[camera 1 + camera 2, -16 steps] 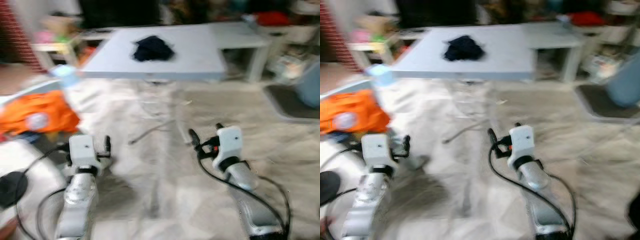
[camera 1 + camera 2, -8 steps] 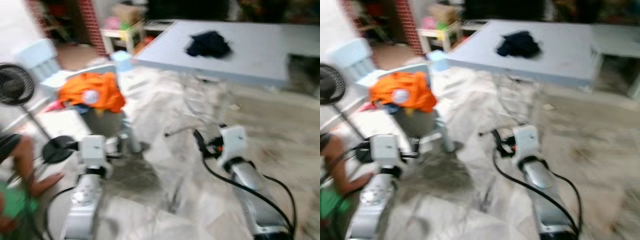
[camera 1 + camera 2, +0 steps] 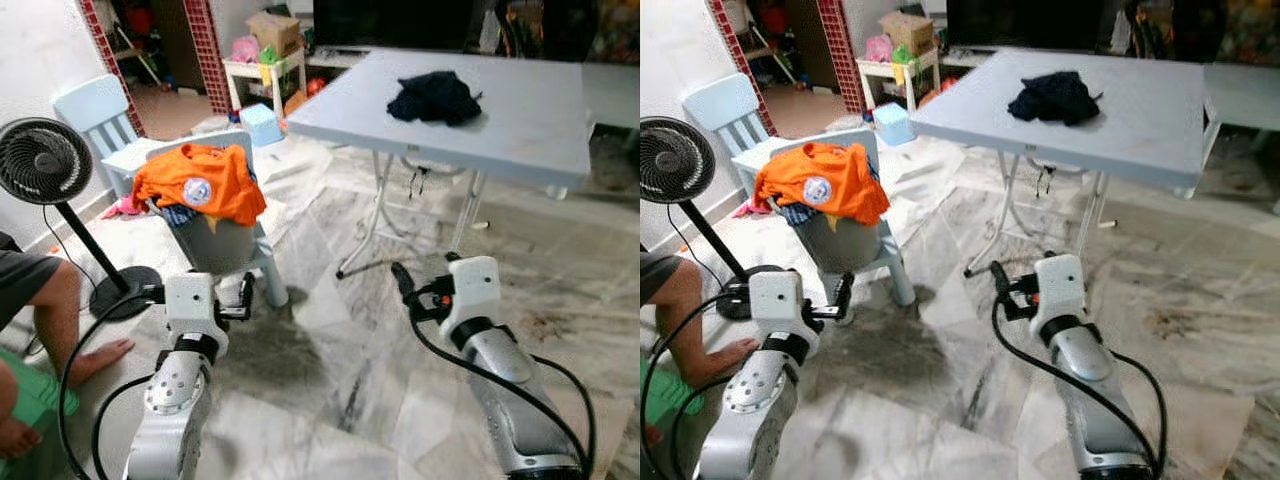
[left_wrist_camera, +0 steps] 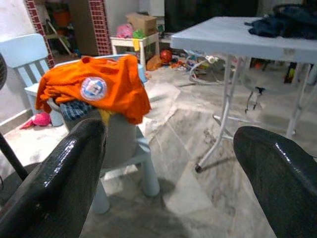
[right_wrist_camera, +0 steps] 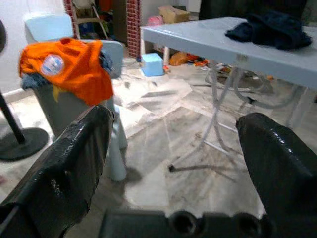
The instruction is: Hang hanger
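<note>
Both pincers — left pincer and right pincer — hover spread and empty above the marble floor. No hanger can be made out. Searching risks bumping the laundry-laden chair or bench legs.

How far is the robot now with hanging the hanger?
Nothing looks done yet. No hanger can be made out. Both grippers are open and hold nothing: the left gripper and right gripper hover above the marble floor. Ahead are an orange shirt draped over a basket on a small chair, and dark clothing on the folding table. Finding, gripping and hanging a hanger all remain.
</note>
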You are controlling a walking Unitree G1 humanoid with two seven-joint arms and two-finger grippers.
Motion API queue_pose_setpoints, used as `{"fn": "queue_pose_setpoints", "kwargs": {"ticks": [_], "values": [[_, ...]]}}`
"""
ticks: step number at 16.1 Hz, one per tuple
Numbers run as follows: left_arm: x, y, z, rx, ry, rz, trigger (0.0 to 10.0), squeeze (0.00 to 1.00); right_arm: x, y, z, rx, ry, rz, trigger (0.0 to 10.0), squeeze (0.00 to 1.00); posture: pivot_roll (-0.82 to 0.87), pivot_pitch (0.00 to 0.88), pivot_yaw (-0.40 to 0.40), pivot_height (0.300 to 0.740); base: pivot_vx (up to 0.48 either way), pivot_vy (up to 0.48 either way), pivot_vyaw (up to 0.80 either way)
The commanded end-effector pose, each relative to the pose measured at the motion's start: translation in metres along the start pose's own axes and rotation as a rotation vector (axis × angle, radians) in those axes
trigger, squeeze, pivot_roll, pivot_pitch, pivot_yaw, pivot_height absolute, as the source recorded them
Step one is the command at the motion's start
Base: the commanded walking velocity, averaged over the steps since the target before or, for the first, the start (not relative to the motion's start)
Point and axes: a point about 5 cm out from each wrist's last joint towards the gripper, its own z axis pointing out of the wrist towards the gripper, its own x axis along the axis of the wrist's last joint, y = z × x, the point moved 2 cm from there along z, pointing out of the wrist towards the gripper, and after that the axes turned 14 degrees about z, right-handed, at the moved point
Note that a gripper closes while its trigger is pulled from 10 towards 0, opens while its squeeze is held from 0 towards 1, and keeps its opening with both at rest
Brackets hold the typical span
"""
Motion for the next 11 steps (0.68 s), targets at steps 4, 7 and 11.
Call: {"fn": "queue_pose_setpoints", "kwargs": {"ticks": [4, 7, 11], "values": [[0.0057, -0.0038, 0.0015, -0.001, 0.025, -0.006, 10.0, 0.00, 0.0019, -0.0101, 0.0028, 0.050, 0.002, -0.012, 10.0, 0.00, -0.12, 0.000, 0.043, 0.740, 0.374, 0.000, 0.40], [0.0053, -0.0027, 0.0008, -0.008, 0.025, -0.009, 10.0, 0.00, 0.0017, -0.0102, 0.0026, 0.048, 0.002, -0.009, 10.0, 0.00, -0.12, 0.000, 0.044, 0.740, 0.387, 0.000, 0.39], [0.0050, -0.0015, 0.0003, -0.014, 0.024, -0.012, 10.0, 0.00, 0.0011, -0.0107, 0.0020, 0.057, -0.001, -0.019, 10.0, 0.00, -0.12, 0.000, 0.043, 0.740, 0.390, 0.000, 0.00]]}}
